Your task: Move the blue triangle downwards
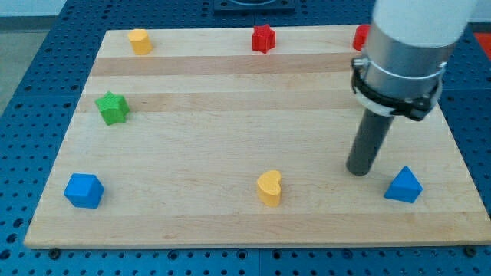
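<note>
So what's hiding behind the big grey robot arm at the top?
A small red block peeks out beside the grey arm at the wooden board's top edge. Only its left part shows; the rest, including its shape, is covered.

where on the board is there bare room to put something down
The widest bare patch is the middle, bordered by the green star, red star, yellow heart and my tip. The bottom strip between the blue cube and the heart is also free. It is crowded at the view's right, around my tip and the blue triangle.
</note>
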Controlling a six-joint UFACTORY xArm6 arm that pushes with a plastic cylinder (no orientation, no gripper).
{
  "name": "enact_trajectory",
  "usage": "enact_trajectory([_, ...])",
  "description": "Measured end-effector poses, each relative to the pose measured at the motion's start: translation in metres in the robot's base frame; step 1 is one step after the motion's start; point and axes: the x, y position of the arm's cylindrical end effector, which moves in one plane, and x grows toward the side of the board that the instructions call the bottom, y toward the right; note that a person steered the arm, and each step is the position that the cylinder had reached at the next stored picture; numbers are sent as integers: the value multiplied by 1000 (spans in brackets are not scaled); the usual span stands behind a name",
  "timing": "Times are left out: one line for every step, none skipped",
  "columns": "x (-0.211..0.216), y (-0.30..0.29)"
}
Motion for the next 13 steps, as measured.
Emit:
enact_trajectory([1,15])
enact_trajectory([8,17])
enact_trajectory([12,17])
enact_trajectory([7,19])
enact_trajectory([-15,19])
enact_trajectory([-18,32])
enact_trajectory([-18,45])
enact_trajectory([-18,45])
enact_trajectory([-7,45])
enact_trajectory([3,45])
enact_trajectory([4,44])
enact_trajectory([10,44])
enact_trajectory([15,44])
